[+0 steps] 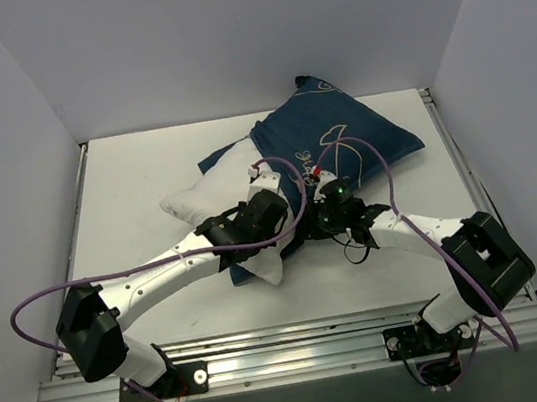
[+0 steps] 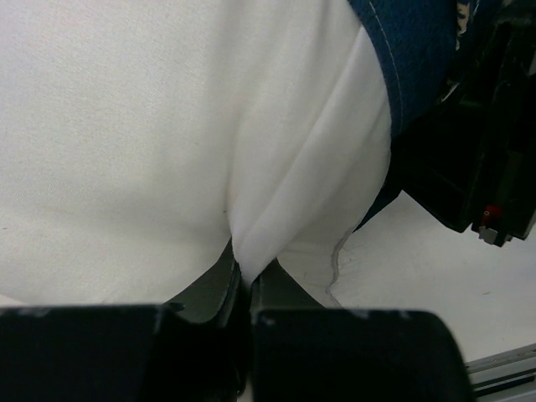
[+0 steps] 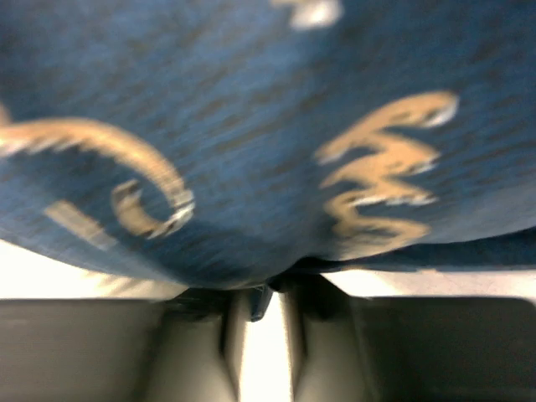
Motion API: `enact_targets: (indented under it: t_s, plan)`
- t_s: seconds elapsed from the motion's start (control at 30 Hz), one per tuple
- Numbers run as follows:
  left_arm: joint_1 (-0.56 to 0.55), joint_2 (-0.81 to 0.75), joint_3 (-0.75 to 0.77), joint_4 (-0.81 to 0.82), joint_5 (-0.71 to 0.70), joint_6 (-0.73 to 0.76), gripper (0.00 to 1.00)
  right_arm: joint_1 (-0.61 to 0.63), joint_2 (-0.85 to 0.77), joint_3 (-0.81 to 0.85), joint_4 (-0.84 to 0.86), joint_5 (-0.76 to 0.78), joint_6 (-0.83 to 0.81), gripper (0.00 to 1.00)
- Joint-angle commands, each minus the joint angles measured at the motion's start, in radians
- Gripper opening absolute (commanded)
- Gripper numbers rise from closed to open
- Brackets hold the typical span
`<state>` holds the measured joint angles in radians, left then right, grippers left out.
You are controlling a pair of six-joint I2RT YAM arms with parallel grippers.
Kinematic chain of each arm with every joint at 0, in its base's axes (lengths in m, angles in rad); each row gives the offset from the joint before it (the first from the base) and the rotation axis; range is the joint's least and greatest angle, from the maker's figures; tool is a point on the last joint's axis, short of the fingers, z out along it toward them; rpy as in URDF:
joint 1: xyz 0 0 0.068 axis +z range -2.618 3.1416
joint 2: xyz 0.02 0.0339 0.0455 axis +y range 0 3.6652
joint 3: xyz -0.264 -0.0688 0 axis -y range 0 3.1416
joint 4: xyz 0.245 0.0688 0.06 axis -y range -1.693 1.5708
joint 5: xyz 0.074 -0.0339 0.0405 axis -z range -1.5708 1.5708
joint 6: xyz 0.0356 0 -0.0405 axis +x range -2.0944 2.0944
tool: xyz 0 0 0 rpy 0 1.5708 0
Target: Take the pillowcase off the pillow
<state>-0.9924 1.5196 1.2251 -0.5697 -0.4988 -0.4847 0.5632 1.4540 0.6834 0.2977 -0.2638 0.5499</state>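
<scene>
No readable text in any view.
You only get cream line drawings and cursive lettering on the pillowcase (image 1: 341, 145); in your right wrist view they blur into curly marks that don't resolve into any letters, numbers or brand.

The pillowcase (image 3: 268, 126) filled the right wrist view out of focus, its cream drawings smeared and cut off by the top and side edges. The right claw (image 3: 260, 300) had its fingertips buried under that fold. From above, the pillow (image 1: 209, 192) lay partly hidden inside the navy cloth towards the frame's upper right.
</scene>
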Motion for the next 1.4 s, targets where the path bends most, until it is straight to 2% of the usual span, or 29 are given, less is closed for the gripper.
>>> enact_targets:
  t_s: [0.0, 0.07, 0.2, 0.27, 0.53, 0.67, 0.87, 0.97, 1.07, 1.1, 1.13, 1.17, 1.2, 1.23, 1.27, 1.3, 1.37]
  plan:
    - [0.003, -0.047, 0.028, 0.014, 0.048, -0.003, 0.02, 0.017, 0.026, 0.038, 0.072, 0.067, 0.019, 0.1]
    - [0.009, -0.053, 0.025, -0.005, 0.045, -0.002, 0.02, 0.009, 0.032, 0.042, 0.038, 0.138, 0.021, 0.0]
    - [0.04, -0.091, 0.022, -0.088, 0.01, -0.008, 0.02, -0.066, 0.014, 0.067, -0.028, 0.186, 0.013, 0.0]
    - [0.072, -0.113, 0.008, -0.123, -0.004, -0.009, 0.02, -0.147, -0.001, 0.076, -0.051, 0.186, 0.019, 0.0]
    - [0.195, -0.3, -0.036, -0.275, -0.038, 0.004, 0.02, -0.368, -0.073, 0.214, -0.261, 0.245, -0.002, 0.0]
    - [0.261, -0.396, -0.036, -0.36, -0.046, 0.026, 0.02, -0.479, -0.116, 0.274, -0.353, 0.261, 0.042, 0.0]
    - [0.336, -0.493, -0.033, -0.449, -0.052, 0.043, 0.02, -0.75, -0.168, 0.286, -0.347, 0.187, 0.155, 0.0]
    - [0.334, -0.527, -0.035, -0.469, -0.014, 0.037, 0.02, -0.787, -0.149, 0.283, -0.312, 0.108, 0.177, 0.0]
    - [0.331, -0.553, -0.07, -0.423, 0.115, 0.011, 0.02, -0.741, -0.132, 0.277, -0.308, 0.058, 0.177, 0.0]
    - [0.33, -0.559, -0.087, -0.4, 0.199, -0.005, 0.02, -0.726, -0.135, 0.275, -0.307, 0.046, 0.171, 0.0]
    - [0.322, -0.564, -0.104, -0.374, 0.244, -0.014, 0.06, -0.712, -0.142, 0.271, -0.308, 0.043, 0.165, 0.0]
    - [0.319, -0.567, -0.128, -0.327, 0.287, -0.018, 0.14, -0.685, -0.162, 0.271, -0.308, 0.046, 0.159, 0.0]
    - [0.317, -0.565, -0.133, -0.308, 0.328, -0.023, 0.26, -0.675, -0.176, 0.271, -0.318, 0.049, 0.142, 0.03]
    - [0.316, -0.564, -0.131, -0.293, 0.395, -0.028, 0.48, -0.668, -0.188, 0.271, -0.331, 0.051, 0.13, 0.08]
    - [0.316, -0.558, -0.127, -0.267, 0.425, -0.028, 0.57, -0.661, -0.214, 0.281, -0.371, 0.054, 0.121, 0.13]
    - [0.314, -0.547, -0.102, -0.257, 0.451, -0.023, 0.67, -0.658, -0.228, 0.286, -0.391, 0.058, 0.111, 0.28]
    - [0.317, -0.514, -0.063, -0.245, 0.529, -0.008, 0.88, -0.651, -0.277, 0.301, -0.449, 0.077, 0.082, 0.47]
